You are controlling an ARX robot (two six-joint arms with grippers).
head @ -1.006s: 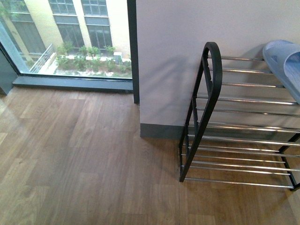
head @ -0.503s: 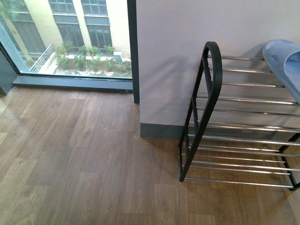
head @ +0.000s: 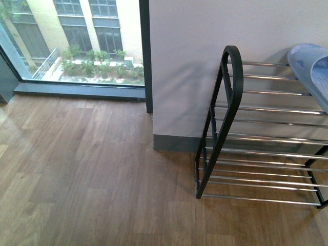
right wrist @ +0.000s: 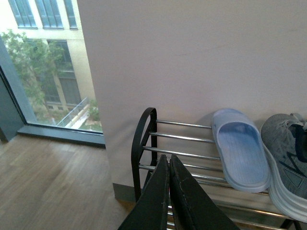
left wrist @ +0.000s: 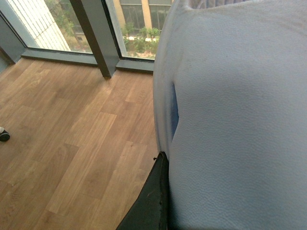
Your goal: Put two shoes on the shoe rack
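On the front camera I see wooden floor (head: 82, 169) at left, then the shoe rack (head: 225, 113) against the wall, with one pale blue slipper (head: 312, 72) on its top rods at the right edge. Neither arm appears there. On the left wrist camera, the left gripper (left wrist: 160, 191) holds a second pale blue slipper (left wrist: 240, 120), which fills the right half of the view. On the right wrist camera, the right gripper (right wrist: 169, 191) has its fingers pressed together, empty, before the rack; a grey sneaker (right wrist: 288, 153) sits just beside the racked slipper.

Slipper (head: 312, 72) and sneaker (right wrist: 290, 153) cut by frame edges.
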